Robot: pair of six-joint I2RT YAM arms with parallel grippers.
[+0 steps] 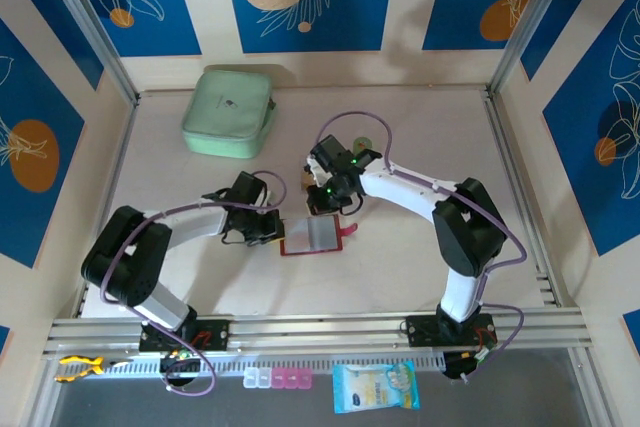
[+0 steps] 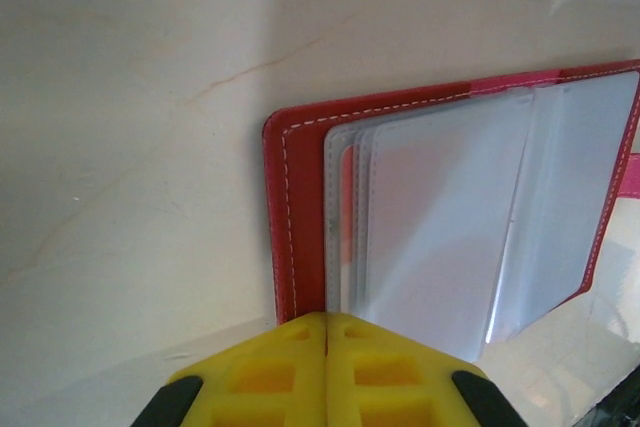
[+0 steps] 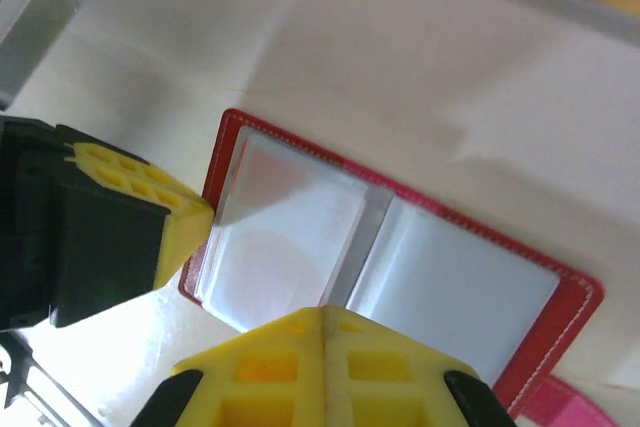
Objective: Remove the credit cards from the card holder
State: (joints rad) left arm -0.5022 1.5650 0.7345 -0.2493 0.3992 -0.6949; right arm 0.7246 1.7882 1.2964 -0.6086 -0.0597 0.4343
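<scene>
The card holder (image 1: 318,235) lies open mid-frame on the surface (image 1: 400,277), my left jaws and right jaws both pressed together at its sleeves' (image 2: 450,217) edges, so I judge I'm probing them and must next pinch a card's edge and slide it out.

zip case (image 1: 229,112): mint-green, far left of table (image 1: 440,127); blue packet (image 1: 374,387): near edge

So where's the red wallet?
In the top view the wallet lies open in the middle, left gripper at its left edge, right gripper at its far edge.
</scene>
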